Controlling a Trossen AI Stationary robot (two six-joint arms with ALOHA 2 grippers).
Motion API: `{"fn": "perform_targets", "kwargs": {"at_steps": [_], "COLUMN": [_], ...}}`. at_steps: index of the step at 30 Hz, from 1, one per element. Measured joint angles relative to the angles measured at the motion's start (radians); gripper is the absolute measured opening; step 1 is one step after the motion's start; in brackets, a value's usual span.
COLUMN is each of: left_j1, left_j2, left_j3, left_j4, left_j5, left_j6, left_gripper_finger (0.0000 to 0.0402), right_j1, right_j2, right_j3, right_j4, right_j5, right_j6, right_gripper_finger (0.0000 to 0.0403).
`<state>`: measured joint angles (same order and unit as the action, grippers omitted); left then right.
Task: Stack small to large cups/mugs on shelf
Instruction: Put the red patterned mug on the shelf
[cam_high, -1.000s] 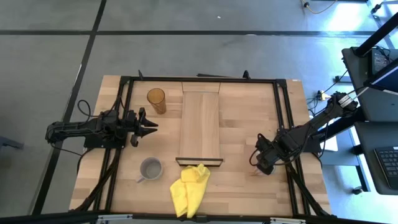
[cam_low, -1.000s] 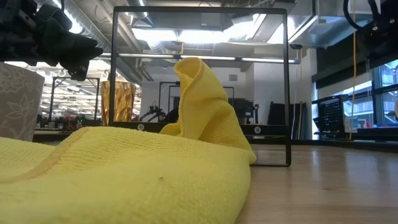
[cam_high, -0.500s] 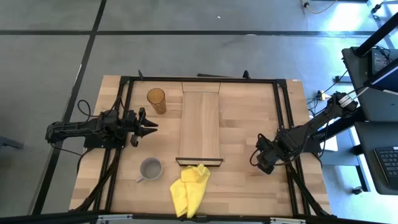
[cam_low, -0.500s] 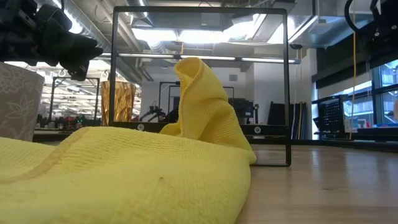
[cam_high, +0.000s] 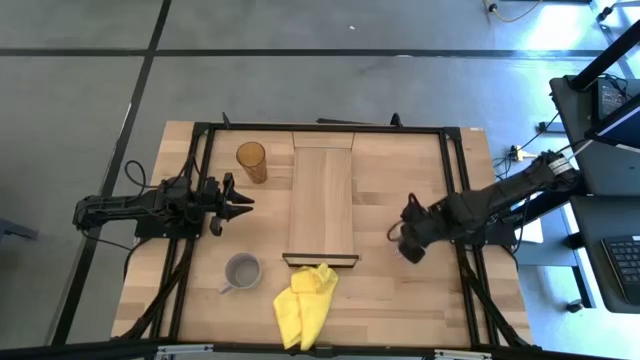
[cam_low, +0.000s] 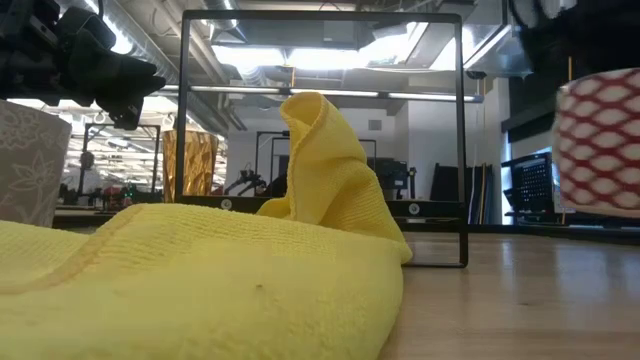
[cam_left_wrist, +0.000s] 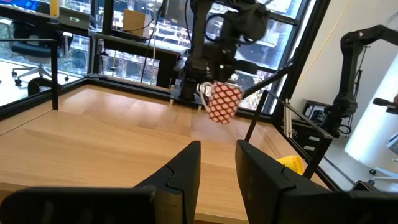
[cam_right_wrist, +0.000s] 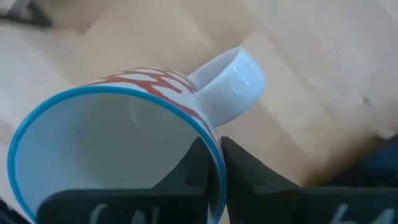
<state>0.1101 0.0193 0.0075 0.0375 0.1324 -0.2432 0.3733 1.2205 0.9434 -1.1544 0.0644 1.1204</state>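
1. High view: the right gripper (cam_high: 408, 243) hung over the table (cam_high: 400, 290) just beside the long pale shelf (cam_high: 322, 200), carrying the white mug, mostly hidden under it. The left gripper (cam_high: 243, 204) waited on the shelf's other side, between the amber tumbler (cam_high: 251, 161) and the grey mug (cam_high: 242, 271); a yellow cloth (cam_high: 305, 303) lay crumpled by the shelf's dark-lipped end

2. Low view: the white mug (cam_low: 600, 143) hung clear of the tabletop, its wall covered in a red net pattern. The cloth, a soft ribbed weave, filled the foreground

3. Left wrist view: the left gripper's own fingers (cam_left_wrist: 183, 173) stood apart with nothing between them. Across the table the patterned mug (cam_left_wrist: 222, 102) dangled from the right arm

4. Right wrist view: the right gripper's fingers (cam_right_wrist: 199, 166) were pinched on the mug's rim (cam_right_wrist: 205, 140) near the looped handle (cam_right_wrist: 233, 84), one inside and one outside. The glaze looked glossy, the rim blue, the interior plain white

5. Judgement: the step in hand was carrying the first mug to the shelf. The next move called for setting it down upright on the plank, leaving room for the other two; a thin rim pinch on smooth glaze could slip or swing
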Motion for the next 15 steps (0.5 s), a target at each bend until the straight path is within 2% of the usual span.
{"fn": "perform_targets", "kwargs": {"at_steps": [5,10,15], "left_j1": [0.000,0.000,0.000], "left_j2": [0.000,0.000,0.000], "left_j3": [0.000,0.000,0.000], "left_j4": [0.000,0.000,0.000], "left_j5": [0.000,0.000,0.000], "left_j6": [0.000,0.000,0.000], "left_gripper_finger": [0.0096,0.0096,0.0096], "right_j1": [-0.134,-0.269,-0.397], "right_j2": [0.000,0.000,0.025], "right_j3": [0.050,0.111,0.182], "right_j4": [-0.007,0.114,0.243], "right_j5": [-0.013,-0.003,0.057], "right_j6": [0.068,0.073,0.028], "right_gripper_finger": [0.0025,0.0024,0.0024]}}
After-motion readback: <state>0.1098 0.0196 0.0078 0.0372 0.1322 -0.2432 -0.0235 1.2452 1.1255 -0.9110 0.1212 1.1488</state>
